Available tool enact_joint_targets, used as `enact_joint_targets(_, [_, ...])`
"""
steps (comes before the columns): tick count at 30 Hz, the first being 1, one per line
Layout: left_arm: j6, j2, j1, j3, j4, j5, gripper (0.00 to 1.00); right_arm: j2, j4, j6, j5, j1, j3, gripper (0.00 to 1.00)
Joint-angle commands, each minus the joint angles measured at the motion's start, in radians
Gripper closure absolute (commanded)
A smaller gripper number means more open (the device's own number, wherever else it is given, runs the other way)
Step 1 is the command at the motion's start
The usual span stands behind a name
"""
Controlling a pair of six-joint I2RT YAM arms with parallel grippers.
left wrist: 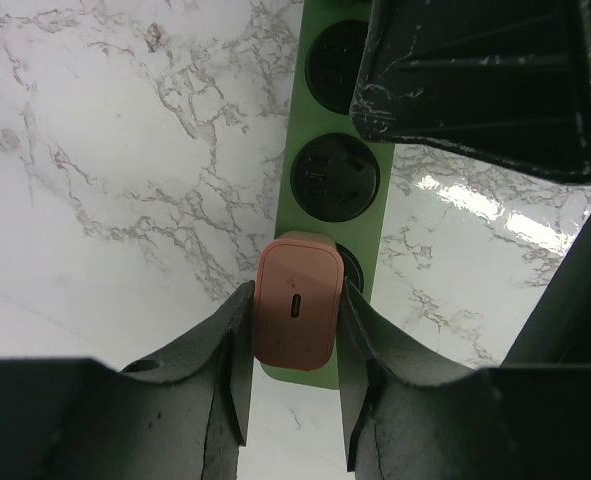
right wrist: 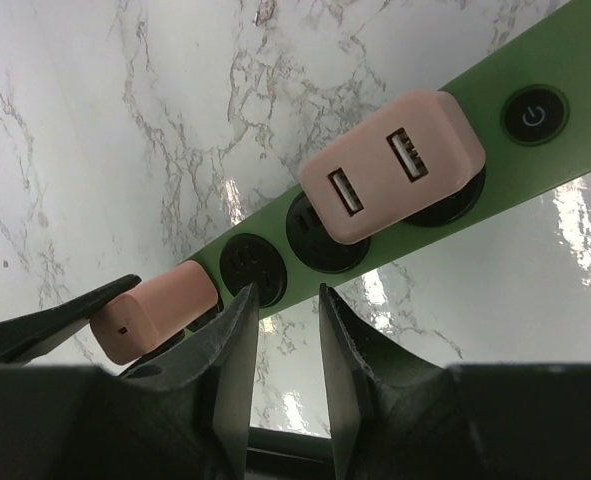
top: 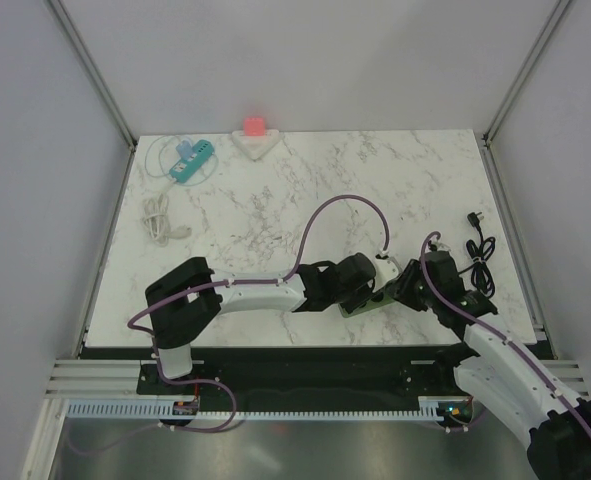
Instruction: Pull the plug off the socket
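Note:
A green socket strip (top: 360,304) (left wrist: 335,130) (right wrist: 585,60) lies near the table's front edge. In its end socket sits a pink plug (left wrist: 295,310) (right wrist: 150,320) with a small slot on its face. My left gripper (top: 367,280) (left wrist: 295,300) is shut on it, one pad against each side. My right gripper (top: 403,288) (right wrist: 282,300) hovers at the strip's long edge, between two free sockets. Its fingers stand a little apart with only marble showing between them. A second pink charger (right wrist: 395,165) with two ports sits further along, by the power button (right wrist: 533,113).
A blue power strip (top: 190,160) and a coiled white cable (top: 160,220) lie at the back left. A red block on a white holder (top: 255,130) sits at the back edge. A black cable (top: 480,250) lies at the right. A purple arm cable (top: 345,205) loops over the middle.

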Motion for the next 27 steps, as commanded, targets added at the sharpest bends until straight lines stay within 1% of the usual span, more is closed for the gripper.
enact_joint_targets(1, [-0.004, -0.018, 0.000, -0.011, 0.064, 0.020, 0.98, 0.029, 0.097, 0.008, -0.026, 0.001, -0.023, 0.61])
enact_joint_targets(6, [-0.004, -0.024, 0.002, -0.013, 0.070, 0.031, 0.98, 0.037, 0.108, 0.010, -0.027, 0.001, -0.050, 0.57])
enact_joint_targets(7, [-0.030, -0.025, 0.000, -0.013, 0.073, 0.032, 0.98, 0.038, 0.116, 0.013, -0.029, 0.001, -0.055, 0.56])
enact_joint_targets(12, [-0.038, -0.028, 0.002, -0.005, 0.078, 0.057, 0.98, 0.077, 0.160, 0.019, -0.027, 0.001, -0.090, 0.55])
enact_joint_targets(18, [-0.050, -0.039, 0.002, -0.007, 0.088, 0.083, 0.98, 0.136, 0.199, 0.042, 0.006, 0.001, -0.126, 0.56])
enact_joint_targets(20, [-0.055, -0.048, 0.002, -0.013, 0.102, 0.095, 0.98, 0.156, 0.200, 0.045, 0.006, 0.001, -0.127, 0.60])
enact_joint_targets(21, [-0.058, -0.053, 0.000, -0.016, 0.111, 0.100, 0.98, 0.170, 0.199, 0.045, 0.028, 0.001, -0.120, 0.61])
enact_joint_targets(23, [-0.064, -0.067, 0.002, -0.037, 0.130, 0.129, 0.98, 0.178, 0.177, 0.048, 0.051, 0.001, -0.109, 0.60])
enact_joint_targets(24, [-0.067, -0.081, 0.003, -0.043, 0.174, 0.130, 0.98, 0.184, 0.162, 0.053, 0.072, 0.001, -0.100, 0.60])
enact_joint_targets(27, [-0.084, -0.105, 0.003, -0.062, 0.213, 0.161, 0.98, 0.215, 0.153, 0.047, 0.084, 0.001, -0.086, 0.59])
